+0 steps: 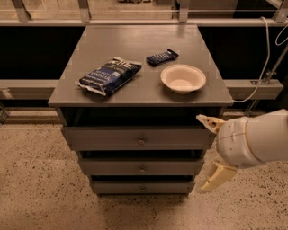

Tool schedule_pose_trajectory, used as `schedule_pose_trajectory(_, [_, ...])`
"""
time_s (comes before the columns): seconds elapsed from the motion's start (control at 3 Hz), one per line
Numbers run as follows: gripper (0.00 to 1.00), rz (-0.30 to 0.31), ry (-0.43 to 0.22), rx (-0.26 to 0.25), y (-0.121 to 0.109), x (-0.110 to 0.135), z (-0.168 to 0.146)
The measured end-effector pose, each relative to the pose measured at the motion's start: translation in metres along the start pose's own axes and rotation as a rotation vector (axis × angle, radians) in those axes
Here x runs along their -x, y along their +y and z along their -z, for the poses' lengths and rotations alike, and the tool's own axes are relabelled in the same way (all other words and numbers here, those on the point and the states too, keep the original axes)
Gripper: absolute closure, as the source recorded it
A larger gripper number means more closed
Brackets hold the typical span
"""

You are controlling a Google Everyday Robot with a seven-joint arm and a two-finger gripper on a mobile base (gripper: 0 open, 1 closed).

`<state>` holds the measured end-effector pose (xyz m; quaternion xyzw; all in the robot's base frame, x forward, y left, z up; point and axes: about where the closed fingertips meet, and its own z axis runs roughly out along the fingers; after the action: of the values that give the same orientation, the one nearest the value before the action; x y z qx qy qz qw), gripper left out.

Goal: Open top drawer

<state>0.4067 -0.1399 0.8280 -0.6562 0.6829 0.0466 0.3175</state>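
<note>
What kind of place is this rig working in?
Likely an indoor lab or office mock-up: grey drawer cabinet on speckled floor, chip bag and bowl as props, cable behind. Open gripper sits right of the top drawer.

A speckled beige terrazzo floor (36, 179) lies under a grey wooden cabinet (135, 45). Behind it a pale ledge (27, 85) runs across dark panels (31, 49) — metal posts (83, 9) rise above. A white cable (268, 49) hangs at right, above the gripper (211, 150) — fingers spread — just beside the cabinet's right front corner.
</note>
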Motion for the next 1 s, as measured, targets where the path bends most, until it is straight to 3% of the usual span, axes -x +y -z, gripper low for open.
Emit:
schedule_pose_trajectory(0.33, [0.00, 0.095, -0.011, -0.043, 0.009, 0.010, -0.048])
schedule_pose_trajectory(0.67, [0.00, 0.102, 0.007, -0.106, -0.003, 0.005, -0.051])
schedule_pose_trajectory(1.0, [0.00, 0.124, 0.018, -0.077, 0.001, 0.009, -0.054])
